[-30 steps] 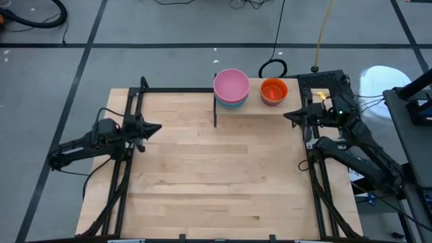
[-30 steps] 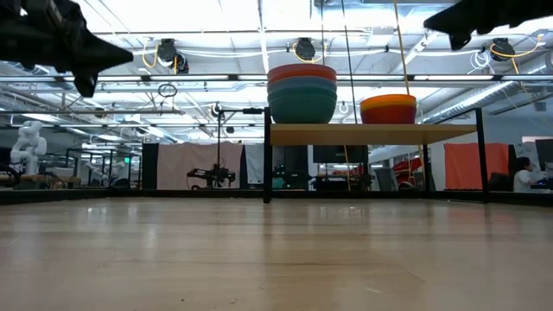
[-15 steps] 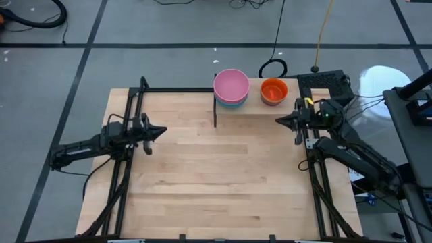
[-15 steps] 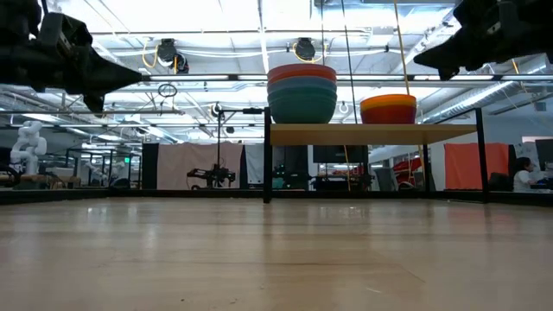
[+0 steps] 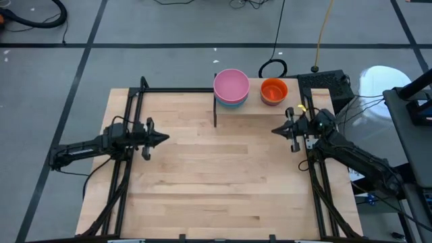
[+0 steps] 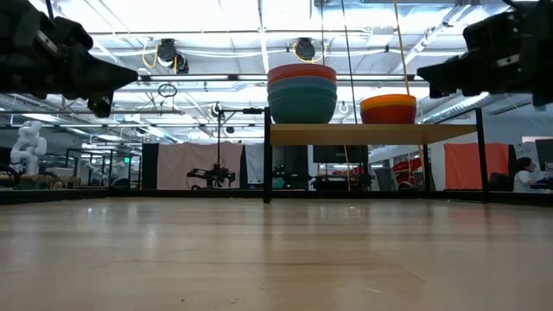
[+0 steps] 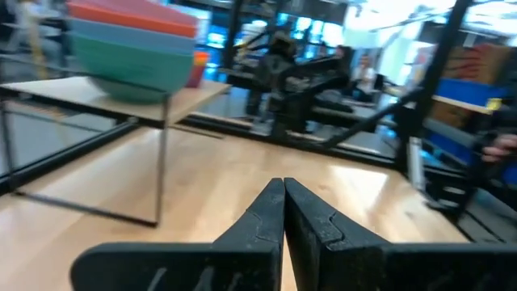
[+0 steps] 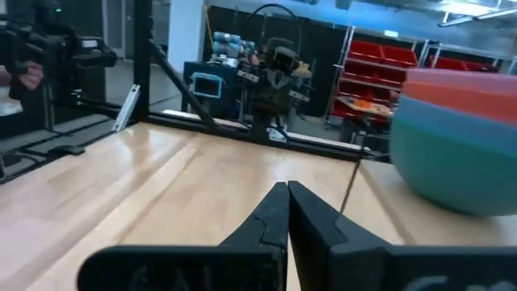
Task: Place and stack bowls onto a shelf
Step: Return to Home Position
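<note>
The shelf (image 5: pixel 254 108) stands at the table's far edge on thin black legs, its board (image 6: pixel 371 133) raised above the tabletop. On it rest two bowl stacks. One has a pink bowl (image 5: pixel 231 85) on top and a teal bowl (image 6: pixel 301 104) at the bottom. The other has an orange bowl (image 5: pixel 273 90) on top. My left gripper (image 5: pixel 167 138) hovers shut over the table's left part, pointing right. My right gripper (image 5: pixel 273 129) hovers shut on the near side of the shelf's right end, pointing left. Both wrist views show shut fingertips (image 7: pixel 283 184) (image 8: pixel 287 187) holding nothing.
Bare light-wood tabletop (image 5: pixel 216 175) spreads between and in front of the two grippers. Black frame rails (image 5: pixel 128 115) (image 5: pixel 314 175) run along the table's left and right sides. A black cable loop (image 5: pixel 273 67) lies on the floor beyond the shelf.
My right gripper has moved from beside the shelf's right end toward the table's left and near edge and has come lower. My left gripper has moved a little toward the right and near edge, dropping slightly. Both stay shut. The bowls have kept still.
</note>
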`<state>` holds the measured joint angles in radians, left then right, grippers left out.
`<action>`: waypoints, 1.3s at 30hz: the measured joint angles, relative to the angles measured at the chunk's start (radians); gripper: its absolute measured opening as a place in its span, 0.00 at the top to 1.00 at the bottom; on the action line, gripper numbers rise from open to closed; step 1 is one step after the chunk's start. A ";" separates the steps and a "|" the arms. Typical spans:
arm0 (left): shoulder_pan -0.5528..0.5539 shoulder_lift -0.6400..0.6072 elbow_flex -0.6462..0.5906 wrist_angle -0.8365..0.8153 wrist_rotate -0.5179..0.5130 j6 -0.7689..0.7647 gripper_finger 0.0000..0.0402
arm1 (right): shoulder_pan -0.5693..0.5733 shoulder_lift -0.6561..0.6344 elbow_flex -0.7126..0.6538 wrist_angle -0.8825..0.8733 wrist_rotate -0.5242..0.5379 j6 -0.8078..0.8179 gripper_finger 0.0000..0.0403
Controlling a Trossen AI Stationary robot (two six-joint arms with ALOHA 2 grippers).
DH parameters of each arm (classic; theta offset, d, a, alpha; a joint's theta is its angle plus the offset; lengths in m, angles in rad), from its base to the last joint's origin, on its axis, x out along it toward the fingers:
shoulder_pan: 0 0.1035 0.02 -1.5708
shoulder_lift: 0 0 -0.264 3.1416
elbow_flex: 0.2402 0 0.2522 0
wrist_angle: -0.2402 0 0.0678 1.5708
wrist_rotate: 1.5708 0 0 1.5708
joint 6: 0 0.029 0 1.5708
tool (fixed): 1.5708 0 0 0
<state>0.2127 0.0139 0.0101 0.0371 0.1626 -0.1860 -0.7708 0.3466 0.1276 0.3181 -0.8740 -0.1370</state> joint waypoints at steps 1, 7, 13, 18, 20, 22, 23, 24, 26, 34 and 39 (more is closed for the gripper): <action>0.000 0.000 0.000 0.003 0.023 0.001 0.98 | 0.006 0.000 -0.019 0.026 -0.001 0.004 1.00; 0.000 0.000 0.000 0.020 0.151 0.047 0.98 | 0.039 0.000 -0.090 0.132 -0.041 -0.007 1.00; 0.000 0.006 0.000 0.025 0.206 0.073 0.98 | 0.066 0.001 -0.097 0.126 -0.078 -0.006 1.00; 0.000 0.029 0.000 0.028 0.262 0.071 0.98 | 0.105 0.001 -0.098 0.117 -0.079 0.006 1.00; 0.000 0.046 0.000 0.029 0.278 0.068 0.97 | 0.121 0.001 -0.099 0.111 -0.075 0.026 1.00; 0.000 0.062 0.000 0.029 0.284 0.054 0.97 | 0.132 0.001 -0.100 0.094 -0.074 0.046 1.00; 0.000 0.074 0.000 0.029 0.284 0.053 0.97 | 0.137 0.001 -0.100 0.080 -0.073 0.055 1.00; 0.000 0.085 0.000 0.029 0.284 0.053 0.98 | 0.138 0.001 -0.100 0.071 -0.073 0.067 1.00; 0.000 0.104 0.000 0.029 0.284 0.051 0.99 | 0.139 0.001 -0.100 0.065 -0.072 0.097 1.00; 0.000 0.152 0.000 0.029 0.284 0.021 0.93 | 0.138 0.001 -0.101 0.065 -0.069 0.125 1.00; 0.000 0.169 0.000 0.029 0.284 -0.025 0.92 | 0.138 0.001 -0.101 0.065 -0.069 0.125 1.00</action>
<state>0.2127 0.1827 0.0101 0.0662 0.4467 -0.2111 -0.6327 0.3477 0.0265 0.3836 -0.9428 -0.0116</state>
